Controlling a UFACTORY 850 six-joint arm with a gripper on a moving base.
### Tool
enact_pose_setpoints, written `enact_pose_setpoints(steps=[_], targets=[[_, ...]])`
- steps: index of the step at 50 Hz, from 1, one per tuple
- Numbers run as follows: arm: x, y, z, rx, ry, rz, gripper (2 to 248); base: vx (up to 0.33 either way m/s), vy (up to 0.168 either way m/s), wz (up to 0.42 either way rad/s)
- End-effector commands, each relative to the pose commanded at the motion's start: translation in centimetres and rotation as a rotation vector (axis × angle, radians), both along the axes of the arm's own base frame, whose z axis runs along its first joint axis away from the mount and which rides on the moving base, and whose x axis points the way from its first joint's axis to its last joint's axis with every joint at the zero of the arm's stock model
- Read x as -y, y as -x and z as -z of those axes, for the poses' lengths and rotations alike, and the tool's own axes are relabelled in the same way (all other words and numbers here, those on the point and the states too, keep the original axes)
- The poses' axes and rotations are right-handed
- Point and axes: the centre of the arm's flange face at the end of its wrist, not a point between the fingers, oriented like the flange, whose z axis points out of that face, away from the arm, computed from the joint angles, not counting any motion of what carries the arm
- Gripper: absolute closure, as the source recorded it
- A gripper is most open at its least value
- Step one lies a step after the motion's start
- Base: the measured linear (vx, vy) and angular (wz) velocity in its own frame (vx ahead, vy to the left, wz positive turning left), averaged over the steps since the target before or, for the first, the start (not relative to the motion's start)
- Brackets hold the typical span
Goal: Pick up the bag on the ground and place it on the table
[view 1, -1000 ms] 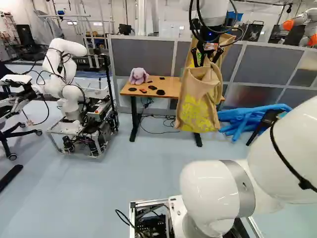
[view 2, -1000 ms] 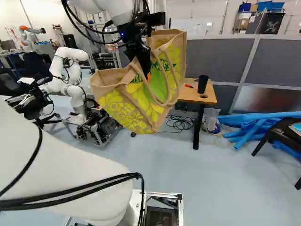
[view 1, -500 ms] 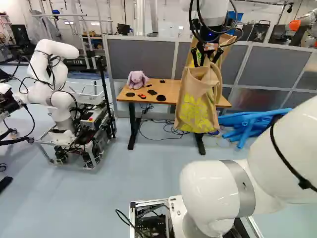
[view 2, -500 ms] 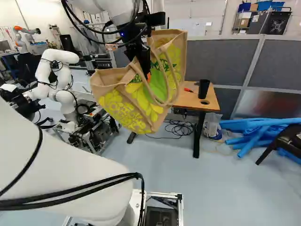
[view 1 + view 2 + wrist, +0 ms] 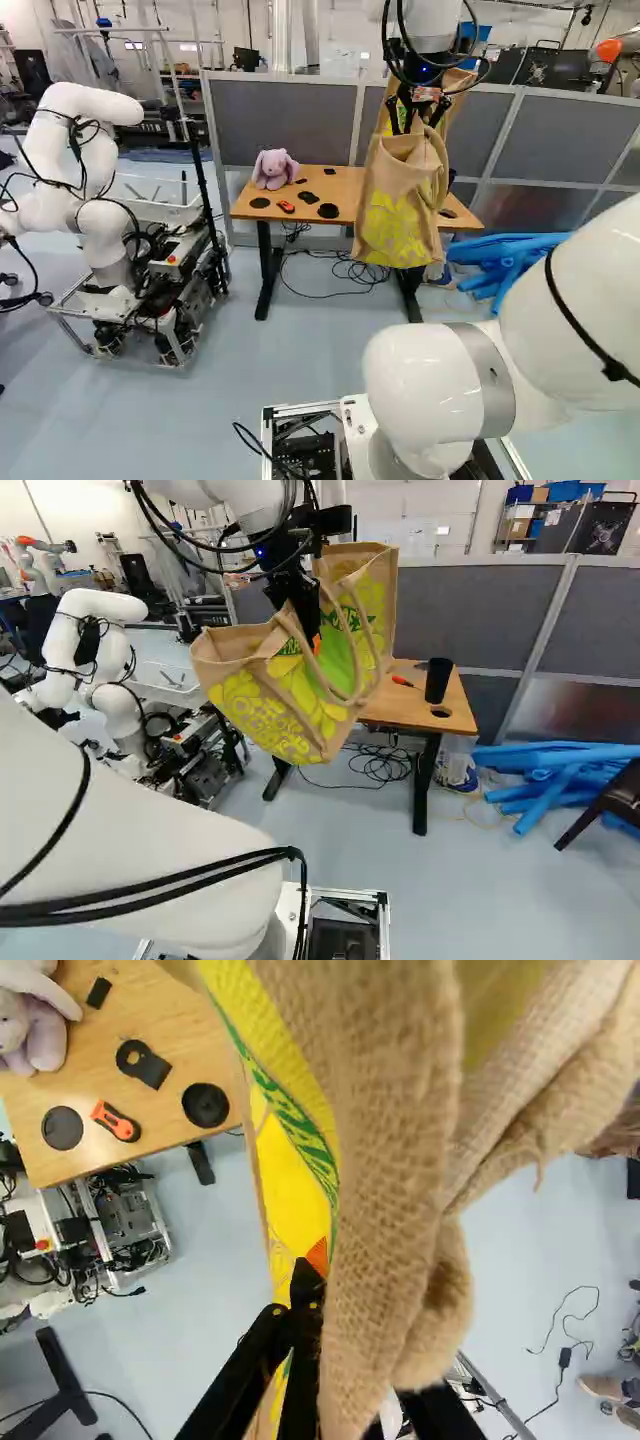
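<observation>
Hand point(image 5: 314, 638) tight on the bag point(image 5: 268, 708)

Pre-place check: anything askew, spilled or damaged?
Bag hangs lopsided in the gripper, its mouth tilted. Cables lie tangled under the table and blue tubes are heaped nearby; possibly normal clutter. No spill or damage visible.

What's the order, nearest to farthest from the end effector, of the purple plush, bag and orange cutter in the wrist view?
1. Bag, in its grip.
2. Orange cutter, on the table.
3. Purple plush, also there, beyond the cutter.
</observation>
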Motion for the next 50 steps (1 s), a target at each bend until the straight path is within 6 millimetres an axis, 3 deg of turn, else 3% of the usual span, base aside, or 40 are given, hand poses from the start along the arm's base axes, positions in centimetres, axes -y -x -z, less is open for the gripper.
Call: enact_pose_setpoints(steps=[50], targets=[[0.00,0.00,0.00,0.000,0.000,0.000,228,0.205,0.000,-0.017]])
